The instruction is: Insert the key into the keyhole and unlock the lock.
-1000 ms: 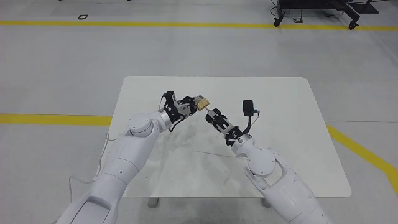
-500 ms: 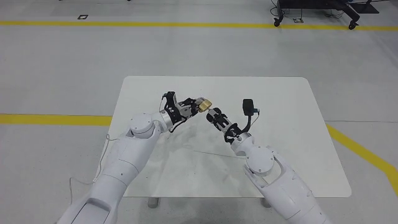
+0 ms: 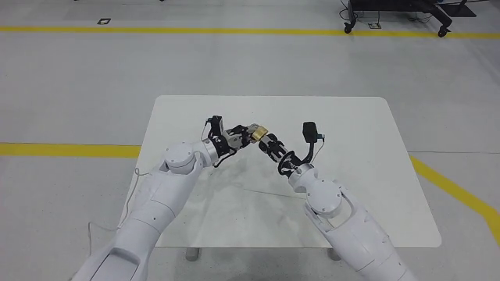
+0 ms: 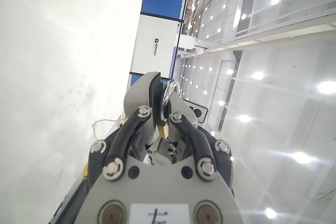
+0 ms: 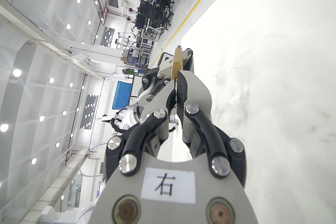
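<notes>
The lock (image 3: pixel 258 133) is up in the air over the middle of the desk (image 3: pixel 375 156), between our two arms. Its brass body points toward the right arm. Its shackle (image 4: pixel 170 89) is nipped between the pads of the left pincer (image 3: pixel 246 134), which is shut tight on it. In the right wrist view we see the body edge-on, w/ the right pincer (image 5: pixel 176 80) right at its near end. That pincer is pinched narrow; the key is hidden between its pads, so we judge, not see, that it's held there, & we can't tell if the blade is in the keyhole.

Step in hand, as we read it: seating the key, approx. at the point of entry. To do it well we keep the blade on the body's long axis, no sideways lean, & push straight w/ light force. The lock is held by the shackle only, so it can swivel in the left pads; the left arm should brace & not give way. If it binds, back off a touch & re-align, don't force. Turn only once the blade is fully in, about its own axis, i.e. no prying.
</notes>
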Robot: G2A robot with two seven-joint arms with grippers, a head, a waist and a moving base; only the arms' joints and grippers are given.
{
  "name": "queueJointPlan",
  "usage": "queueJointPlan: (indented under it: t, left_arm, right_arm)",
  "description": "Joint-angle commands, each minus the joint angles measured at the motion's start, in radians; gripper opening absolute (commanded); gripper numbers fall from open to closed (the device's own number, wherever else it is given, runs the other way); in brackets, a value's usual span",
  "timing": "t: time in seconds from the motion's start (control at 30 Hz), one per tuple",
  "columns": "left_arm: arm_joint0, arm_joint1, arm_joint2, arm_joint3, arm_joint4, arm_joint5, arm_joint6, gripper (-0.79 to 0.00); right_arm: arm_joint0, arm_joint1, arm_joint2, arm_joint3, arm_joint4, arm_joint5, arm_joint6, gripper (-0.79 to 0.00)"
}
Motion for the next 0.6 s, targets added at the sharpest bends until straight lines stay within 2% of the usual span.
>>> queueJointPlan:
  t: [0.0, 0.43, 0.5, 0.57]
  left_arm:
    - [-0.001, -0.001, -0.002, 0.004, -0.006, 0.002, -0.004, -0.785]
    - [-0.006, -0.005, -0.007, 0.018, -0.010, 0.003, 0.000, -0.785]
    - [-0.006, -0.005, -0.008, 0.018, -0.011, 0.001, 0.000, -0.785]
    - [-0.006, -0.005, -0.008, 0.018, -0.008, -0.001, 0.001, -0.785]
  right_arm:
    - [0.000, -0.002, 0.002, 0.003, 0.001, -0.003, -0.001, -0.643]
    - [-0.033, -0.004, 0.030, -0.015, 0.005, -0.028, 0.018, -0.634]
    - [-0.037, -0.005, 0.033, -0.015, 0.008, -0.029, 0.023, -0.656]
    - [-0.038, -0.006, 0.035, -0.013, 0.013, -0.030, 0.030, -0.733]
